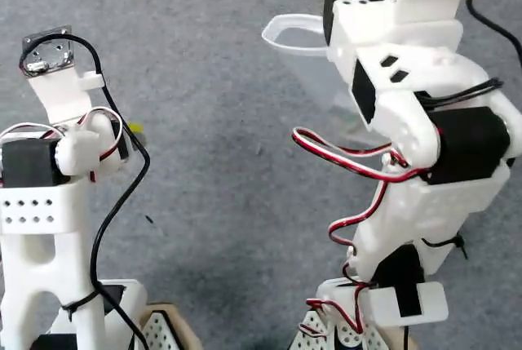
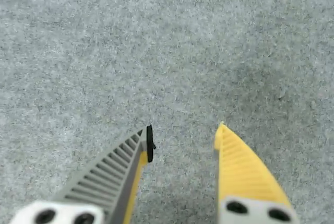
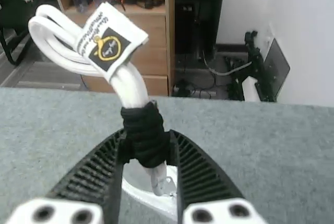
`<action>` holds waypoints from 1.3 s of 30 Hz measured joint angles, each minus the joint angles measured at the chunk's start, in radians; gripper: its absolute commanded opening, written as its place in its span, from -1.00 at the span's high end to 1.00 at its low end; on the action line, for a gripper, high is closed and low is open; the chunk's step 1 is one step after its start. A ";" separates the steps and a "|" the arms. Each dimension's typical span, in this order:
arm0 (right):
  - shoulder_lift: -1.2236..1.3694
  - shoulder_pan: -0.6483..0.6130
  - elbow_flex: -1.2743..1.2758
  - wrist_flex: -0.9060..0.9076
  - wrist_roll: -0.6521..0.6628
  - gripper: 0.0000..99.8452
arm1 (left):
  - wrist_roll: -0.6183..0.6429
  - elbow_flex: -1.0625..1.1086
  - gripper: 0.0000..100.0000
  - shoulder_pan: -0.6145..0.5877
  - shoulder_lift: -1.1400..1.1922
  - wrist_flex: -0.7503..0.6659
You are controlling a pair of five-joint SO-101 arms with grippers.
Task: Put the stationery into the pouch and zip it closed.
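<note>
gripping cord bundle (image 3: 133, 91) w/ r claw (image 3: 147, 136); pouch (image 1: 285, 38) open

A clear soft plastic pouch with a white rim (image 1: 287, 33) sits open-mouthed just below the right claw (image 3: 147, 134). Its white looped cord (image 3: 62, 23), which carries a white tag, rises from between the claw's fingers. These pinch the black wrap (image 3: 145, 143) wound round the cord's base.

Left gripper (image 2: 185, 138) over the grey, felt-textured bench (image 2: 156, 36). Its two ribbed fingers (image 2: 237, 174) stand apart, tips towards the surface: one grey with a yellow inner edge and a black tip, the other yellow. Bench surface shows in the gap between them.
</note>
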 measured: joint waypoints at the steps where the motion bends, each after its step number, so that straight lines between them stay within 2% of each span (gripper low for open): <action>1: 0.000 -0.011 0.023 0.011 0.000 0.98 | 0.000 0.000 0.57 0.002 0.000 0.008; 5: 0.000 -0.109 0.135 0.028 0.000 0.98 | 0.000 0.000 0.57 0.005 0.000 0.018; 10: 0.000 -0.292 0.219 0.023 0.000 0.98 | 0.002 0.015 0.57 0.005 0.000 0.026; 15: 0.002 -0.419 0.313 -0.071 0.000 0.98 | 0.002 0.054 0.56 0.005 0.000 0.029; 22: 0.002 -0.442 0.382 -0.149 0.000 0.98 | -0.020 0.055 0.54 0.005 0.000 0.052; 29: 0.002 -0.442 0.382 -0.150 0.000 0.98 | -0.078 0.055 0.01 0.005 0.000 0.054; 32: 0.002 -0.436 0.382 -0.150 0.000 0.98 | -0.055 0.055 0.04 0.005 0.000 0.054; 35: 0.002 -0.405 0.382 -0.150 0.000 0.98 | 0.061 0.055 0.12 0.005 0.000 0.054; 39: 0.002 -0.394 0.382 -0.150 -0.009 0.98 | 0.078 0.055 0.19 0.014 0.000 0.032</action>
